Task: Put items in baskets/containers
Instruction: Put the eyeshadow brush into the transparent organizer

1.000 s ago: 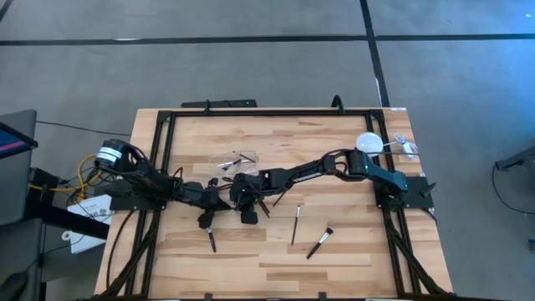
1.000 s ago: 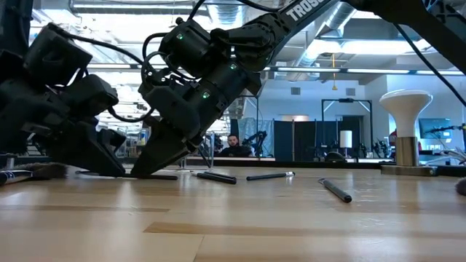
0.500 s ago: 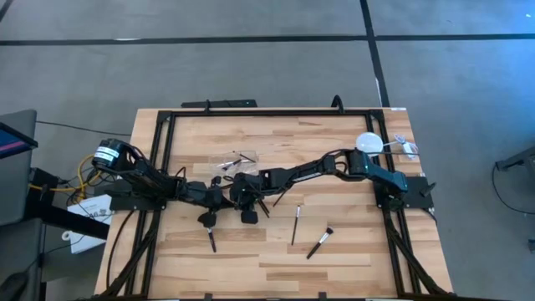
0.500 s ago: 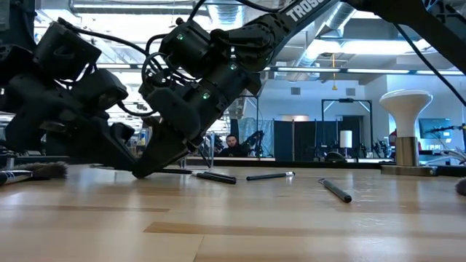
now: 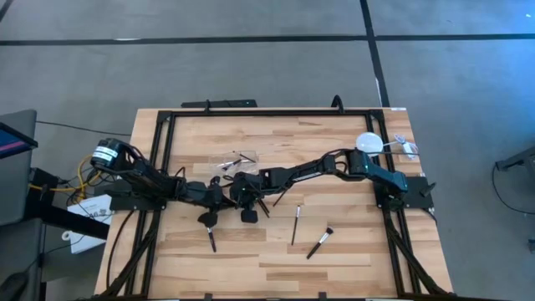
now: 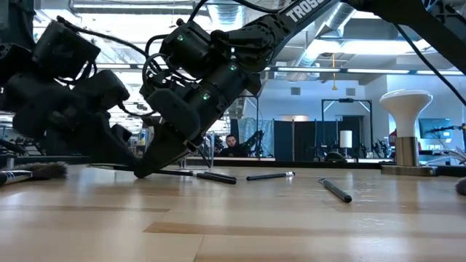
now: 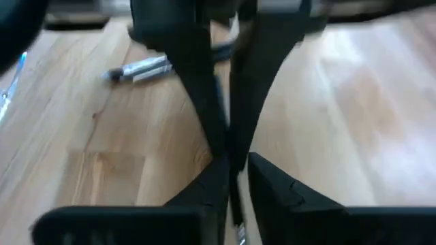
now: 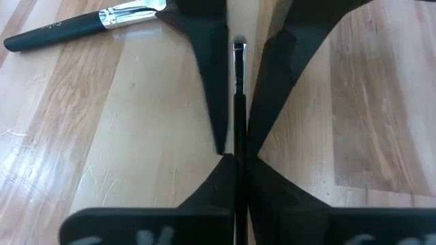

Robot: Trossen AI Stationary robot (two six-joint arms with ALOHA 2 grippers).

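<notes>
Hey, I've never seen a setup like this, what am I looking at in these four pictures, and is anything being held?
Two dark robot arms work at a wooden table. One picture looks straight down, one looks level across the tabletop, and two come from cameras on the arms' wrists. Slim makeup brushes lie loose on the wood, such as one near the middle and another beside it. A white ball on a stand sits at the right edge. The right hand is shut on a thin brush. The left hand is right next to it.

White letters "TROS" — cut off by the frame edge — on the right arm [image 6: 306, 11].
</notes>
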